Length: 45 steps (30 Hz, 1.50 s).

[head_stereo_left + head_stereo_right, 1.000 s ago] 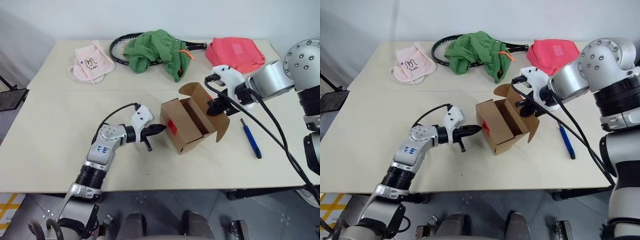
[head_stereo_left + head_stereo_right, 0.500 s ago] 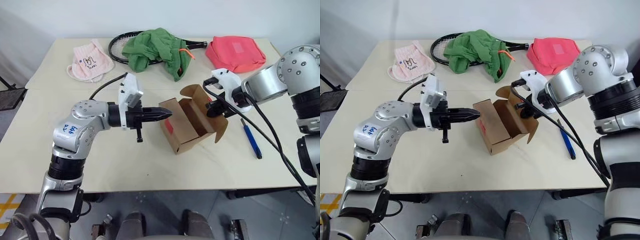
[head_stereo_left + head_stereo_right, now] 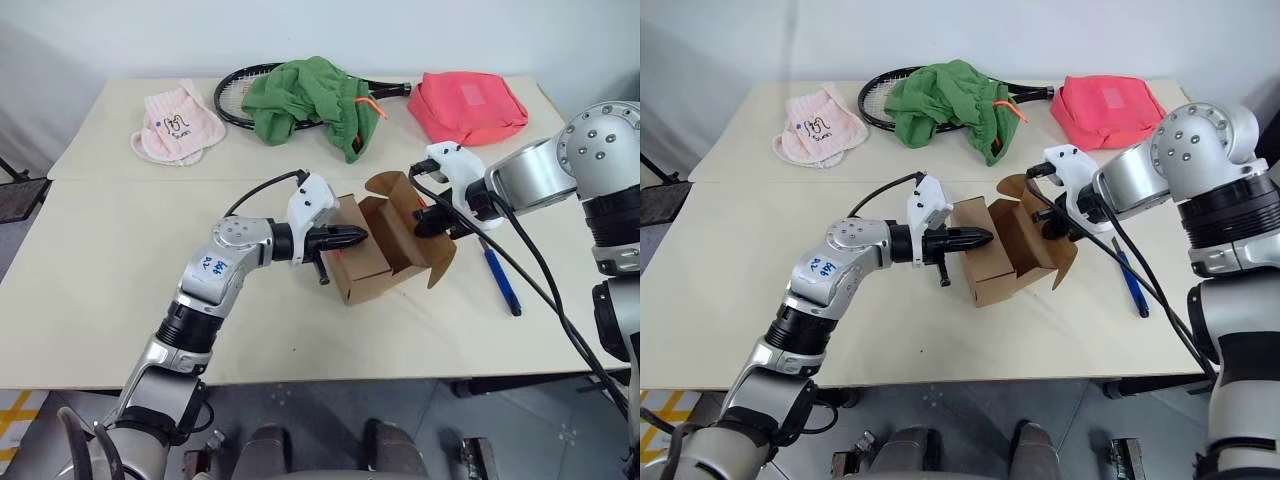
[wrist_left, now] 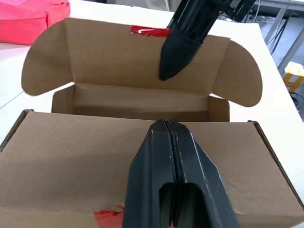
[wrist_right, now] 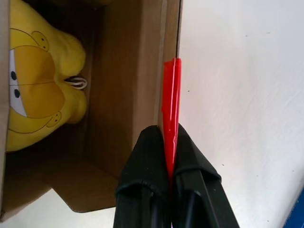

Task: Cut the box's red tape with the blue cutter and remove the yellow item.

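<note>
On the far left of the table (image 3: 90, 260) lies a pink cloth (image 3: 178, 124), then a racket (image 3: 235, 95) under a green cloth (image 3: 305, 95). The left gripper (image 3: 352, 237) has its fingers pressed together, holding nothing – its tip is over the near wall of the box (image 3: 365, 270). The box stands open in the middle of the table, with its lid flap up. Inside it sits the yellow toy (image 5: 40, 80). The right gripper (image 5: 170, 142) pinches the edge of the lid flap, on the strip of red tape (image 5: 171, 104). To the right of the box the blue cutter (image 3: 501, 280) lies on the table – well apart from both grippers. A red bag (image 3: 468, 103) is at the far right.
</note>
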### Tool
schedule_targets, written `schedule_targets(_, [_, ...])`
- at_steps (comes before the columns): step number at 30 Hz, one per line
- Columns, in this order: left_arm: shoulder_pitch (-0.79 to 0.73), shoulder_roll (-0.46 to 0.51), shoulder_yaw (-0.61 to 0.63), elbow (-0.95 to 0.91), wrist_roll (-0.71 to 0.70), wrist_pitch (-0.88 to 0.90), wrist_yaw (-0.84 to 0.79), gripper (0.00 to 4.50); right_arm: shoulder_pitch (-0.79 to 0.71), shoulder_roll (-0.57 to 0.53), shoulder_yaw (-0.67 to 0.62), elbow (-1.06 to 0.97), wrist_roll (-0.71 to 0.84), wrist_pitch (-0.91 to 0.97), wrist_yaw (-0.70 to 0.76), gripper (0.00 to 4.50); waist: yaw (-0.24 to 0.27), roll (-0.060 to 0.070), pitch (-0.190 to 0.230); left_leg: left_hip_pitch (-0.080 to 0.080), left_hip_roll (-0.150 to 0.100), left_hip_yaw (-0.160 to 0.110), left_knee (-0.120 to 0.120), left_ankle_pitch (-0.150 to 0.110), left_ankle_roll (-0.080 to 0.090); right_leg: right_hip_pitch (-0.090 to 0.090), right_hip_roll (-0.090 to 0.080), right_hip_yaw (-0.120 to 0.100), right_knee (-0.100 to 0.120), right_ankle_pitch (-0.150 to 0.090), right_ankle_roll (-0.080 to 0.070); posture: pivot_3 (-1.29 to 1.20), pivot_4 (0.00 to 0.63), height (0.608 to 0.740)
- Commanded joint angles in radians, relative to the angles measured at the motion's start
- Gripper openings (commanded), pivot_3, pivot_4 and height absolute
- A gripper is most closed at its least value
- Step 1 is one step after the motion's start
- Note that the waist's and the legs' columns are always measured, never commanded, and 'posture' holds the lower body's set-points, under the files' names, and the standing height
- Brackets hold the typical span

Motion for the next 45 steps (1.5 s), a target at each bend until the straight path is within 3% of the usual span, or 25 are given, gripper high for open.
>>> schedule_targets(1, [0.043, 0.063, 0.008, -0.011, 0.021, 0.065, 0.0, 0.0, 0.012, -0.043, -0.028, -0.038, 0.023, 0.007, -0.003, 0.01, 0.0, 0.0, 0.0, 0.0, 0.0, 0.0, 0.0, 0.0, 0.0, 0.0, 0.0, 0.0, 0.0, 0.0, 0.0, 0.0, 0.15, 0.74])
schedule_targets(9, [0.122, 0.183, 0.027, -0.054, 0.017, 0.139, -0.021, 0.0, -0.006, -0.081, -0.007, -0.052, 0.073, 0.007, 0.001, 0.01, 0.009, 0.001, -0.001, 0.003, 0.0, 0.001, 0.002, 0.0, 0.0, 0.003, 0.0, 0.001, 0.0, 0.0, -0.001, 0.0, 0.15, 0.74])
schedule_targets(21, [0.177, 0.17, 0.052, -0.1, 0.006, 0.196, 0.015, 0.0, 0.025, -0.143, 0.057, -0.11, 0.232, 0.007, -0.07, 0.01, 0.019, 0.001, -0.001, 0.003, 0.0, 0.001, 0.004, 0.001, 0.001, 0.004, 0.0, 0.001, 0.0, 0.002, -0.002, 0.0, 0.15, 0.74])
schedule_targets(36, [0.188, 0.138, 0.105, -0.107, -0.008, 0.179, 0.068, 0.0, 0.136, -0.11, 0.002, -0.149, 0.234, 0.007, -0.14, 0.01, 0.009, -0.001, 0.0, 0.0, 0.001, 0.004, 0.001, 0.001, 0.001, -0.001, 0.0, 0.001, 0.0, 0.002, -0.002, 0.0, 0.15, 0.74])
schedule_targets(41, [0.259, 0.253, 0.099, -0.2, -0.051, 0.258, -0.027, 0.0, 0.172, -0.106, -0.034, -0.182, 0.213, 0.007, -0.153, 0.01, 0.004, -0.001, 0.0, 0.0, 0.001, 0.004, 0.001, 0.001, 0.001, -0.002, 0.0, 0.001, 0.0, 0.002, -0.002, 0.0, 0.15, 0.74])
schedule_targets(45, [0.291, 0.327, 0.227, -0.233, -0.147, 0.27, -0.087, 0.0, 0.178, -0.097, -0.057, -0.197, 0.207, 0.007, -0.155, 0.01, 0.001, -0.001, 0.0, 0.0, 0.002, 0.005, 0.0, 0.001, 0.001, -0.003, 0.0, 0.001, 0.0, 0.002, -0.002, 0.0, 0.15, 0.74])
